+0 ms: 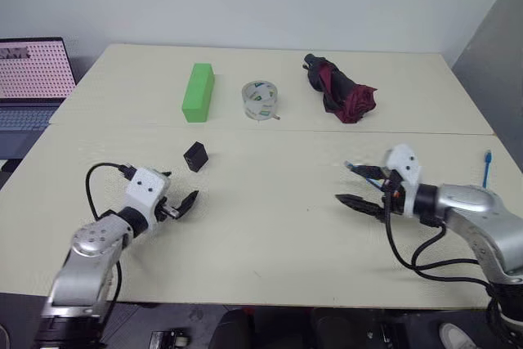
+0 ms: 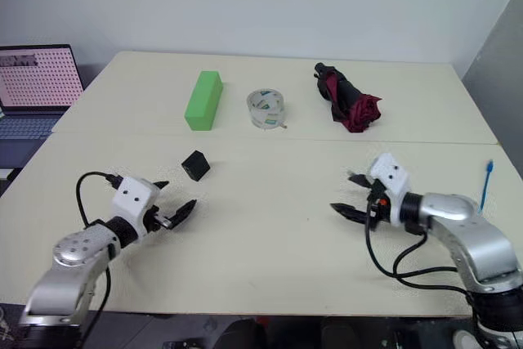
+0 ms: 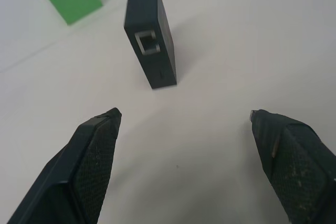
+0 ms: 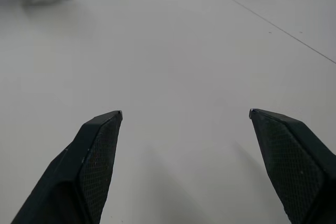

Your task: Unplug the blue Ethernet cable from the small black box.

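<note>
The small black box [image 1: 195, 155] stands on the table left of centre, and the port in its side [image 3: 147, 43] is empty. Just in front of the box, my left gripper [image 1: 178, 190] is open and apart from it, with nothing between its fingers. A short stretch of the blue Ethernet cable [image 1: 487, 167] lies at the table's far right edge, away from the box. My right gripper [image 1: 343, 183] is open over bare table right of centre and holds nothing.
At the back of the table a green block [image 1: 198, 91], a roll of clear tape [image 1: 261, 100] and a folded red and black umbrella [image 1: 339, 89] sit in a row. An open laptop [image 1: 29, 79] stands beyond the table's left edge.
</note>
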Available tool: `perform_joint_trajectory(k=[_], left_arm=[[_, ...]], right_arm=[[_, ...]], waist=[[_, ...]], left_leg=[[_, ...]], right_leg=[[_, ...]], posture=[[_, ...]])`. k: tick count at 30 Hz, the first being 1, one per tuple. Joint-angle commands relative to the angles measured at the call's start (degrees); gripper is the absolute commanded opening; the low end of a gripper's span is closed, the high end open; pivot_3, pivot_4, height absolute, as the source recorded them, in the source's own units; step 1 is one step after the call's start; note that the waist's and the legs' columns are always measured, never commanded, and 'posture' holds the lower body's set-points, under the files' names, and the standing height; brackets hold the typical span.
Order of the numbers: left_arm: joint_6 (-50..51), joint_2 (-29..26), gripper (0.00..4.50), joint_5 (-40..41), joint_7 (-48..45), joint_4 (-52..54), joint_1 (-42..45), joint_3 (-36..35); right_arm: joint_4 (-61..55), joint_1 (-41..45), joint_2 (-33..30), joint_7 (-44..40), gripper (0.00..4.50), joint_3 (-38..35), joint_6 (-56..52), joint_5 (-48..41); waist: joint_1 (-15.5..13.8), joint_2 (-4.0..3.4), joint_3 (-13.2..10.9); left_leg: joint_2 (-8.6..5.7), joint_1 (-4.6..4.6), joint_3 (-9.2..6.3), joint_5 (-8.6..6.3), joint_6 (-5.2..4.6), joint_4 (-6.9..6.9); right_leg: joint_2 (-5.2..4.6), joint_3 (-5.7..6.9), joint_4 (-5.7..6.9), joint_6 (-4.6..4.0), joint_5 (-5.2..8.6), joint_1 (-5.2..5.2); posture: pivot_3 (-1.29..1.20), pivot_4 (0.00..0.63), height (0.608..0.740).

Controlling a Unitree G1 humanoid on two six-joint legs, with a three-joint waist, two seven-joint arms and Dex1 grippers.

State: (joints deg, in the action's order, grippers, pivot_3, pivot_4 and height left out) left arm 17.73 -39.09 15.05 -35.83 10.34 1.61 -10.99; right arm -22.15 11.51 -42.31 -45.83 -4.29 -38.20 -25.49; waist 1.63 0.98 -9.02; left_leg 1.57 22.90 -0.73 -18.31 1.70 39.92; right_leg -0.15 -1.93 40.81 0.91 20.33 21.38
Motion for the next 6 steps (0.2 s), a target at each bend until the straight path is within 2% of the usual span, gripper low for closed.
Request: perform_joint_trajectory(k=[1, 6], left_arm=[[3.29, -2.67, 4.18, 4.62, -4.47, 4.85, -0.03, -2.66], [6.54, -3.97, 4.18, 7.76, -6.51, 6.44, 1.63, -3.46]], right_arm=[[-1.30, -2.81, -1.26, 0.76, 4.11, -4.77, 1.59, -0.07], [-0.49, -5.05, -1.81, 1.36, 4.11, -6.88, 2.35, 0.43]], waist=[[0.00, -0.02, -0.01], [0.04, -0.03, -0.02]], left_leg=[[-0.01, 0.00, 0.02, 0.00, 0.00, -0.01], [-0.01, -0.02, 0.03, 0.00, -0.01, -0.02]], right_leg=[[0.00, -0.03, -0.01, 0.00, 0.00, 0.00], [0.02, -0.04, 0.01, 0.00, 0.00, 0.01]], posture=[[0.00, 0.150, 0.740], [0.00, 0.150, 0.740]])
